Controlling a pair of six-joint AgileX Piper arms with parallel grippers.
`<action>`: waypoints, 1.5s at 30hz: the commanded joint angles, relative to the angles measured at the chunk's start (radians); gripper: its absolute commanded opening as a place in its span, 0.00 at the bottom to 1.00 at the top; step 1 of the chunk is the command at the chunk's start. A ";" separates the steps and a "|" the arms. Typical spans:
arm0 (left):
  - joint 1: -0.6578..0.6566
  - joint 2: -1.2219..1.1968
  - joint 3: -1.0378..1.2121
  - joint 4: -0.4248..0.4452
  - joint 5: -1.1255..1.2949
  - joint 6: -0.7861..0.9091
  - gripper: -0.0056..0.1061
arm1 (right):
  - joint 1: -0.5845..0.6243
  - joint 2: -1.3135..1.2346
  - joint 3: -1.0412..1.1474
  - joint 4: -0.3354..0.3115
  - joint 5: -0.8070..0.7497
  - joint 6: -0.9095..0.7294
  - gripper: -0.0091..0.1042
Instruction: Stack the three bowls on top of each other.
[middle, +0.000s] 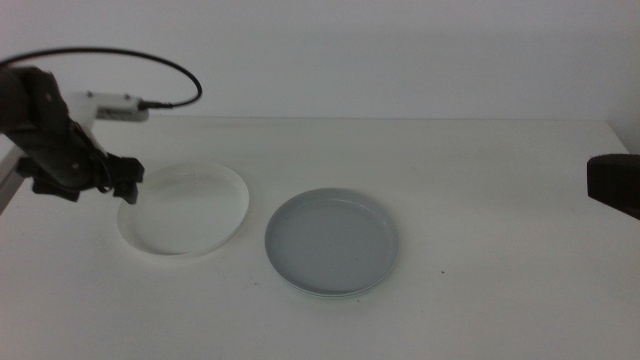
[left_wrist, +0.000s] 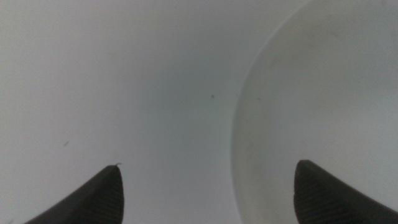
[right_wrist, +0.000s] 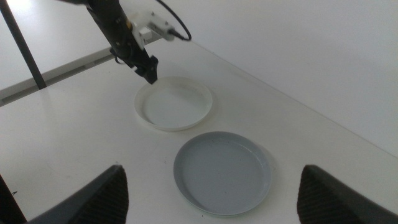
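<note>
In the middle view, nearest the camera, the grey bowl (middle: 332, 241) lies flat on the white table (middle: 500, 220), a little below the center of the frame. A pale grey edge shows under its lower rim, so it seems to sit in a second bowl, though the rim is too thin to be sure. Just to its upper left, close beside it but apart, lies the white bowl (middle: 184, 209), also flat.

At the white bowl's left rim hovers the left gripper (middle: 127, 186), its arm coming in from the upper left of the frame. In the left wrist view its jaws stand wide apart, one over bare table, the other over the inside of the white bowl (left_wrist: 323, 106), straddling the rim.

The right gripper (middle: 612, 186) waits at the right edge of the frame, well away from the bowls; its wrist view shows its jaws spread wide, nothing between them.
</note>
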 joint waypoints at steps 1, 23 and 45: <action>0.002 0.035 -0.012 -0.013 -0.049 0.014 0.89 | -0.008 -0.004 0.004 0.005 -0.012 -0.001 0.86; 0.011 0.031 -0.063 -0.076 -0.033 -0.046 0.03 | -0.008 -0.004 0.004 0.005 -0.012 0.001 0.86; -0.450 -0.045 -0.138 -0.271 0.085 -0.054 0.03 | -0.008 -0.004 0.004 0.005 -0.016 0.001 0.86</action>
